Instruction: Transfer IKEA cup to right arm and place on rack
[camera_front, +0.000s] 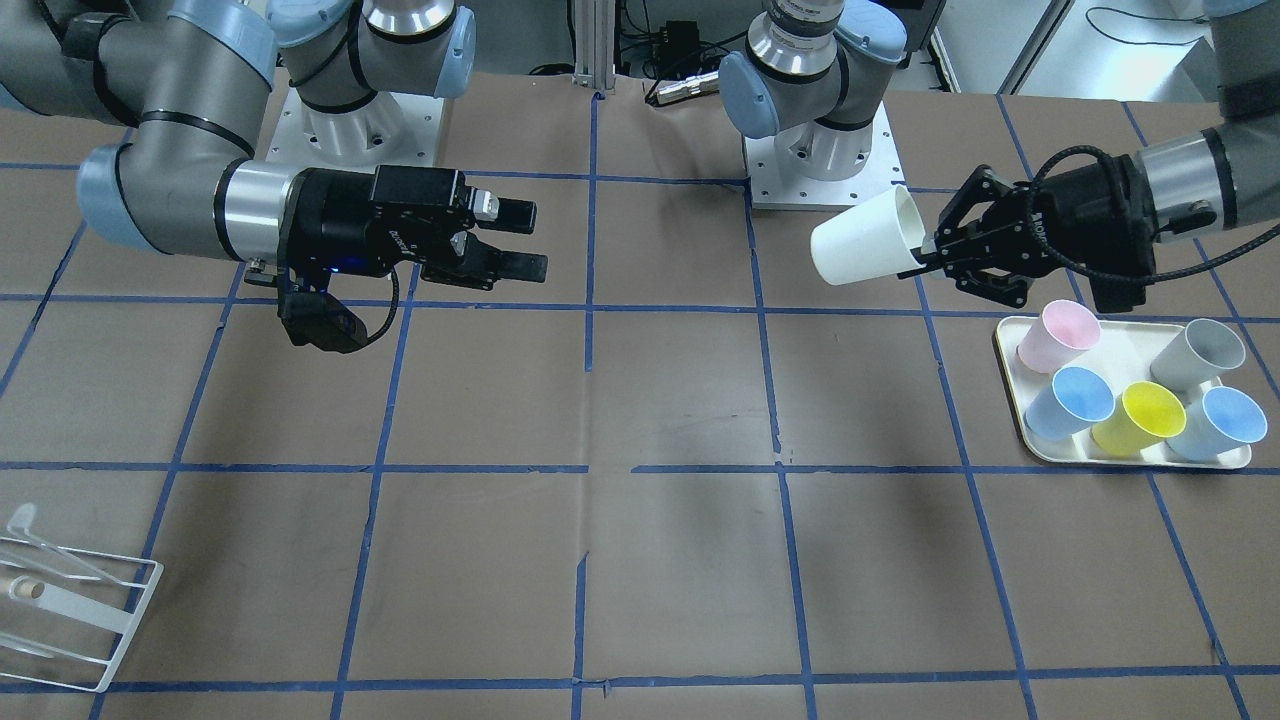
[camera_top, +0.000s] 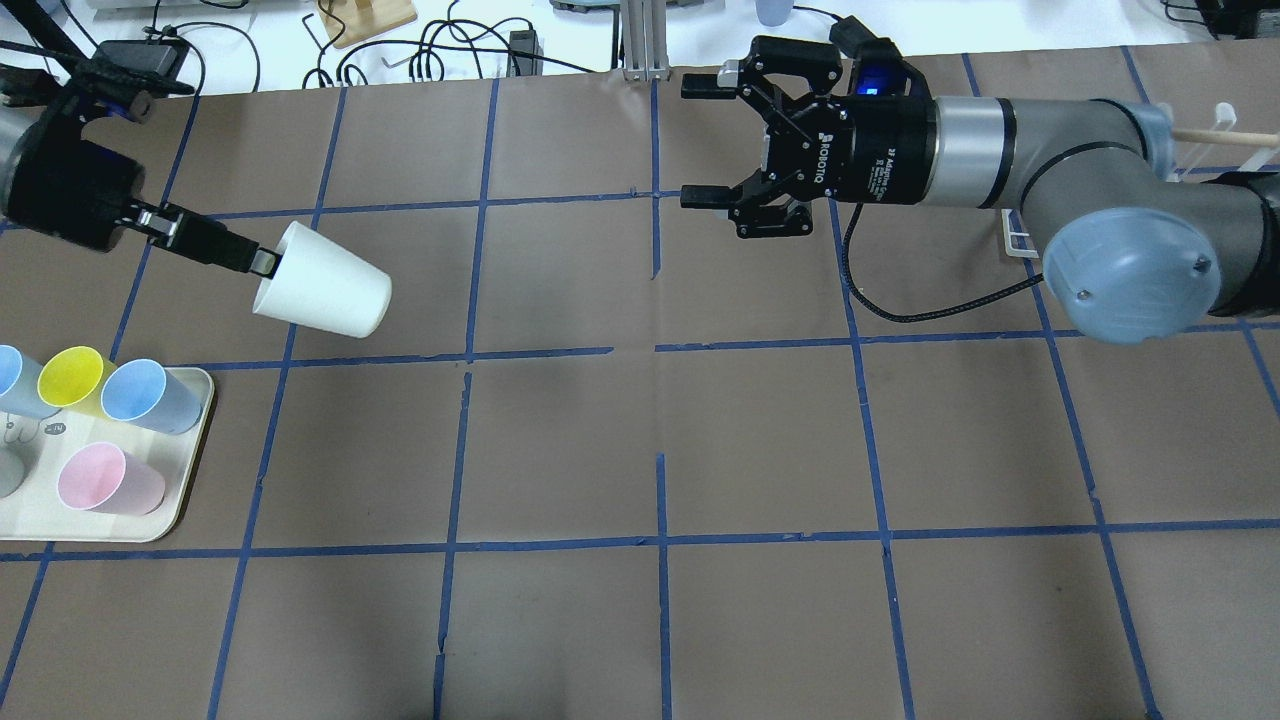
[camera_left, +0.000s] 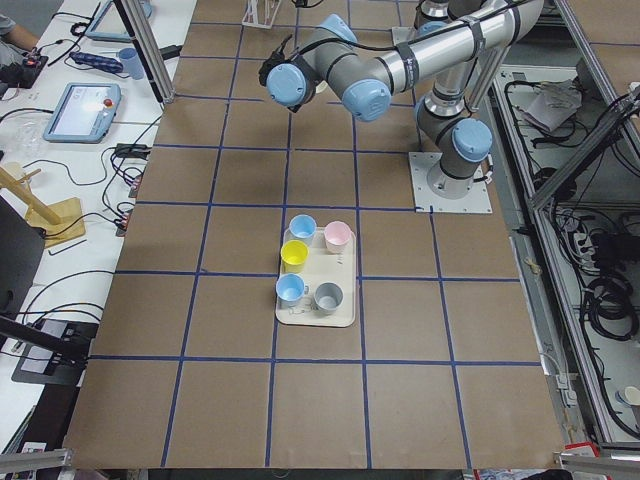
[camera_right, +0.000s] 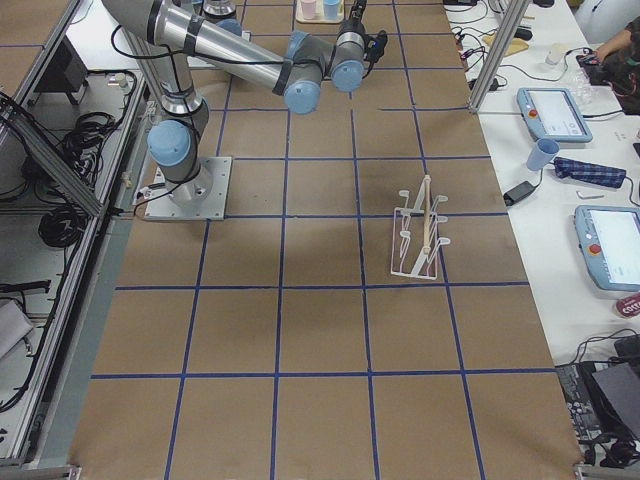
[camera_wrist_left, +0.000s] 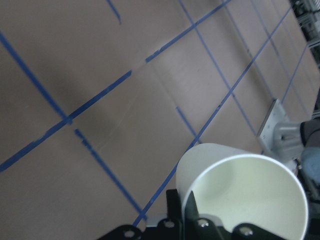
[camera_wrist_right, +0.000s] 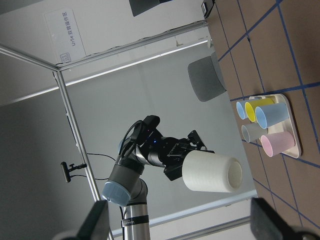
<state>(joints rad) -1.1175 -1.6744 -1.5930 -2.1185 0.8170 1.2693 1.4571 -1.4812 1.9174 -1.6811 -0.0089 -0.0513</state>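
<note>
The right arm (camera_top: 1000, 150) reaches level toward mid-table. The rack (camera_front: 75, 605) stands nearer the table's right end, cut off at the front view's edge and mostly hidden overhead. The IKEA cup (camera_top: 325, 293) hangs in the air on its side, base aimed at the right gripper (camera_top: 690, 142) but well apart from it. That gripper gapes wide and empty, while the left gripper (camera_top: 258, 262) pinches the cup's rim.
</note>
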